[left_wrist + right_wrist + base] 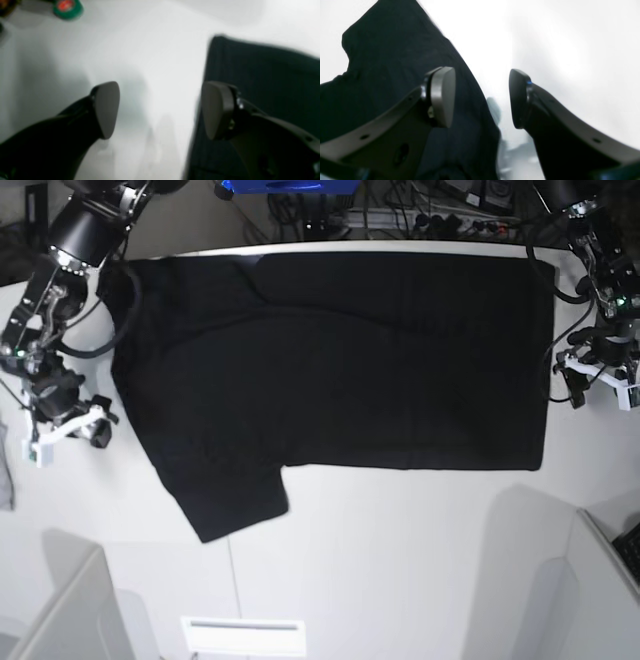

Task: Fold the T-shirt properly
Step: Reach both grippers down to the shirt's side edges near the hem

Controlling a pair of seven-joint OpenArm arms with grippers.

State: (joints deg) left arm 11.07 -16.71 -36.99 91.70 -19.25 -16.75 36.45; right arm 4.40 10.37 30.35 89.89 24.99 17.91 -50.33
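T-shirt (395,50) beside parted jaws

The left gripper (588,383) sits at the right edge of the base view and the right gripper (88,425) at the left edge, both with jaws spread apart and empty.

Count of what sits in front of you

You have one T-shirt (340,360), black, spread on one white table (400,560). You have two arms, so two grippers: one left gripper (596,379) at the base view's right edge and one right gripper (67,432) at its left edge. Each gripper shows two pads in its own wrist view, four pads in all, and each pair stands apart with nothing between. You can also count one green roll with a red centre (67,8) in the top corner of the left wrist view, and one grey cloth scrap (6,470) at the table's far left edge.
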